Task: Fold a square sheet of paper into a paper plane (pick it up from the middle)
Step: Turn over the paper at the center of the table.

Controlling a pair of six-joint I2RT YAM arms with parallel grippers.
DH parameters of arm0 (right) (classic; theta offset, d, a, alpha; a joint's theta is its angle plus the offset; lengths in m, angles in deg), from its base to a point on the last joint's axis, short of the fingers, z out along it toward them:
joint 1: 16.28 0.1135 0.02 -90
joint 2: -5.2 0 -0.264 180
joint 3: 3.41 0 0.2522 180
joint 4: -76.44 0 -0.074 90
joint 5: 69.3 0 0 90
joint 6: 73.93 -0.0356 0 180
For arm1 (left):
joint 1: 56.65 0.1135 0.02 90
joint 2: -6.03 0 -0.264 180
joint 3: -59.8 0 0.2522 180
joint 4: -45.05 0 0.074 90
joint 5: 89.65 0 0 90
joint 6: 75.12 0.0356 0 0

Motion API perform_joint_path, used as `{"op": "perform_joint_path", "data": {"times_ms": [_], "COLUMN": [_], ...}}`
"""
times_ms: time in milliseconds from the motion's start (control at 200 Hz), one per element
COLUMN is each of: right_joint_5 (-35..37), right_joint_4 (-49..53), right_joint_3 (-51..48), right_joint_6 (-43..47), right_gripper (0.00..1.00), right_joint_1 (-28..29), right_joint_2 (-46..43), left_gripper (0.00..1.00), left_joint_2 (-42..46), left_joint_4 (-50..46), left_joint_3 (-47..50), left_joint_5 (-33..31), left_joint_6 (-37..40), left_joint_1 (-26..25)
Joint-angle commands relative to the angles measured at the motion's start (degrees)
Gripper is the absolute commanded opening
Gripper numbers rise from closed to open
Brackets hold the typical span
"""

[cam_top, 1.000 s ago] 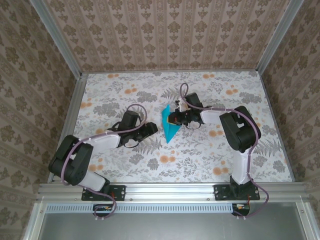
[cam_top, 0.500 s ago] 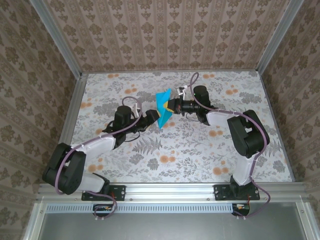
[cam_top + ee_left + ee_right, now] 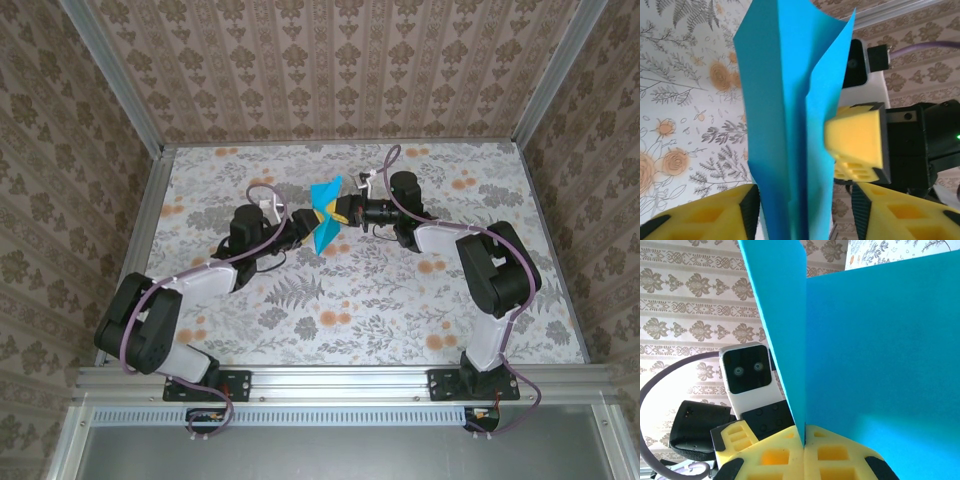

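The square sheet of paper (image 3: 324, 215) is teal-blue, folded along a centre crease, and hangs in the air above the table's middle back. My right gripper (image 3: 342, 212) comes at it from the right. In the right wrist view the right gripper (image 3: 804, 440) is shut on the paper's (image 3: 880, 340) crease, pads pressed together. My left gripper (image 3: 305, 232) reaches in from the left. In the left wrist view the left gripper (image 3: 805, 220) stands open astride the paper's (image 3: 785, 125) lower edge, with a gap showing on the right side. One right fingertip (image 3: 855, 145) presses the sheet there.
The floral table (image 3: 360, 300) lies below both raised arms. Patterned walls and aluminium frame rails (image 3: 150, 200) close it in on three sides. The left arm's wrist camera housing (image 3: 747, 370) sits close behind the paper.
The right gripper lifted the paper off the table and carried it back. The left gripper rose to meet it, and its jaws have narrowed around the paper.
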Motion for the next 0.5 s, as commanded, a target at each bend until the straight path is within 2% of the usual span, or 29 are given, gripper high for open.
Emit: {"op": "perform_joint_path", "data": {"times_ms": [0, 350, 495], "right_joint_5": [-1.6, -1.3, -0.7], "right_joint_4": [-2.3, 0.3, 4.6], "right_joint_3": [0.0, 0.4, 1.0], "right_joint_6": [-1.4, 0.2, 3.0], "right_gripper": [0.03, 0.03, 0.09], "right_joint_1": [-0.1, -0.3, -0.5], "right_joint_2": [0.4, 1.2, 0.4], "left_gripper": [0.48, 0.23, 0.1], "left_joint_2": [-0.3, -0.5, -0.2], "left_joint_4": [3.2, 1.4, 0.0], "left_joint_3": [-1.6, -2.3, -3.0], "left_joint_5": [1.2, 1.4, 1.7], "left_joint_6": [-0.2, 1.4, 2.9], "left_joint_1": [0.4, 0.4, 0.4]}}
